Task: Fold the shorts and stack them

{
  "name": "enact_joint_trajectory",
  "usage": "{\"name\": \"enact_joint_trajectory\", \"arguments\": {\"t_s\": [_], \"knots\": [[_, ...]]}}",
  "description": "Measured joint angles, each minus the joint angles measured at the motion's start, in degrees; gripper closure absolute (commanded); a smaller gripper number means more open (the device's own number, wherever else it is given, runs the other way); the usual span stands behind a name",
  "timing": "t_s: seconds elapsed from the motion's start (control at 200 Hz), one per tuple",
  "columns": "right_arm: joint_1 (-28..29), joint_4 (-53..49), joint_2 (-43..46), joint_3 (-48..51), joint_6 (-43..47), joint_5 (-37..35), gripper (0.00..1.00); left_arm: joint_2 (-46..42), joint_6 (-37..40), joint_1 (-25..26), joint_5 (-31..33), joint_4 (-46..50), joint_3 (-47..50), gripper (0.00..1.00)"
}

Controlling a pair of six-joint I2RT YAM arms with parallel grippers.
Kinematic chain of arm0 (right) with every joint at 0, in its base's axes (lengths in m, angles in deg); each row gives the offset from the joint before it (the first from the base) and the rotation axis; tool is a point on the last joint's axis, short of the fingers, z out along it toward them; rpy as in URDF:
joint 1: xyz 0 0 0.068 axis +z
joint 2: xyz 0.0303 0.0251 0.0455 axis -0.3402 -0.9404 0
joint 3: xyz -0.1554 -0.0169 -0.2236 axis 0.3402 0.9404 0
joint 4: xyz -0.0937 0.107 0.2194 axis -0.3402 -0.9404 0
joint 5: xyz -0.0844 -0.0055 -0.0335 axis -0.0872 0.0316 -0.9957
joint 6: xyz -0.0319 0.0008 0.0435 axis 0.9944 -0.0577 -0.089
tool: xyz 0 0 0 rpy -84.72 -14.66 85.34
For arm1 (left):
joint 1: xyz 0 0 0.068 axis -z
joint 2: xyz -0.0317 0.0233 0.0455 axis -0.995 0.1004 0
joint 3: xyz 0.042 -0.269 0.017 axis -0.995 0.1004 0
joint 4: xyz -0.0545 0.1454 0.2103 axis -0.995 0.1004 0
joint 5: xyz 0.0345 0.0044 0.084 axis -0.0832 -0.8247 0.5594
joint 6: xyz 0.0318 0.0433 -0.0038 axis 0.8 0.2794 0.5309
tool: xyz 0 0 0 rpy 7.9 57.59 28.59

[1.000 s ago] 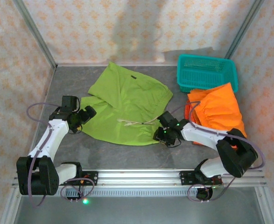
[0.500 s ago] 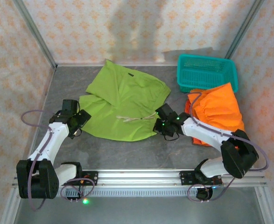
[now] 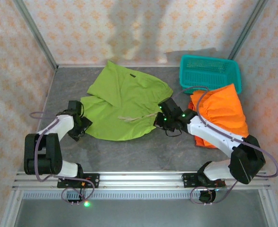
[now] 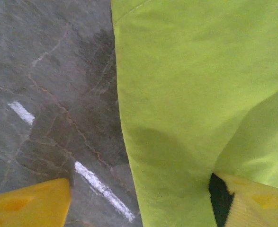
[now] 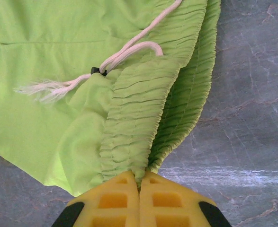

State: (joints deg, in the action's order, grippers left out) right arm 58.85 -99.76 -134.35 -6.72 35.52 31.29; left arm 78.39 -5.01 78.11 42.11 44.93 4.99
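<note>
Folding of the lime-green shorts (image 3: 124, 101), spread at the middle of the desk (image 3: 143, 153), is judged under way. Their waist is pinched at 4 o'clock by the closed right claw (image 5: 139, 187). The 8 o'clock hem is straddled by the wide left claw (image 4: 141, 203), which must be closed next.

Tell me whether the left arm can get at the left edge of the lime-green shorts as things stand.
Probably yes. The left gripper is open and straddles the edge of the lime-green shorts: one finger over the bare table, the other at the cloth. Nothing stands in the way.
</note>
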Motion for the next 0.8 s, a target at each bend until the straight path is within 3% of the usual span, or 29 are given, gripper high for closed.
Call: {"name": "enact_joint_trajectory", "arguments": {"t_s": [0.345,0.46,0.55,0.801], "knots": [[-0.79,-1.31,0.59,-0.74,0.44,0.02,1.00,3.85,-0.85,-0.61,0.42,0.20,-3.93,0.80],[-1.31,-1.68,0.85,-1.73,1.05,0.02,1.00,4.46,-0.20,-0.63,0.63,-0.04,-6.80,0.88],[-1.81,-1.84,0.96,-2.43,1.51,0.02,1.00,5.22,-0.26,-0.63,0.61,-0.26,-8.48,1.00],[-3.37,-2.78,1.92,-3.48,2.43,0.07,1.00,5.68,0.81,-0.61,1.29,2.78,-14.03,1.00]]}}
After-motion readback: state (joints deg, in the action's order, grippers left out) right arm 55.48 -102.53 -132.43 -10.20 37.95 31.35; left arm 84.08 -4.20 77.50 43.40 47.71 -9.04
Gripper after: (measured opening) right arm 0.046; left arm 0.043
